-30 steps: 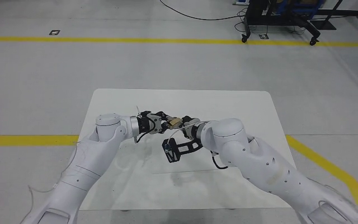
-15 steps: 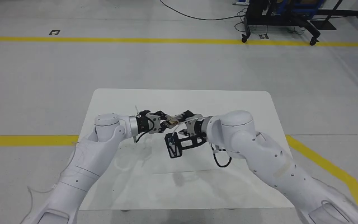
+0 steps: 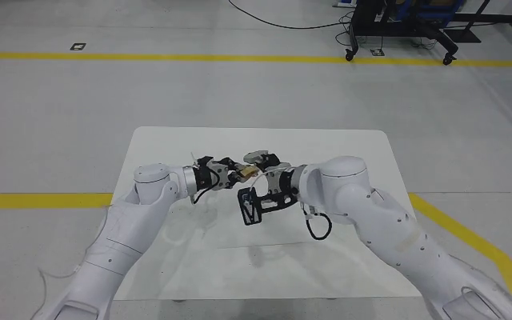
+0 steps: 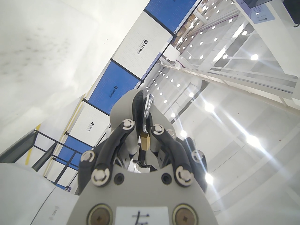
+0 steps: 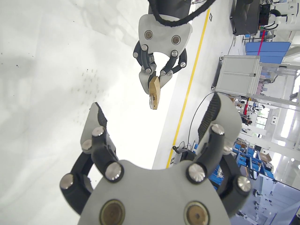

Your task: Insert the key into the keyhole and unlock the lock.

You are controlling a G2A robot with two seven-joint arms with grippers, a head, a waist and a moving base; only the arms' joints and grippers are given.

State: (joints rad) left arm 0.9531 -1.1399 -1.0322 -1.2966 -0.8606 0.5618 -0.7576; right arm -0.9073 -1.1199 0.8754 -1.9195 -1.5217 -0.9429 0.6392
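My right jaws stand wide apart with nothing in them, just off the 3 o'clock side of the brass padlock as seen from above. A small silver piece at the lock's free end I take for the key, seated there, so insertion looks done. My left jaws come in from 9 o'clock and are clamped on the lock's shackle, holding it in the air over the middle of the white desk. Whether the key has been turned, or the lock has sprung, I cannot tell. To my mind the turning and release are left. Count: one padlock, one key, two jaws, one desk
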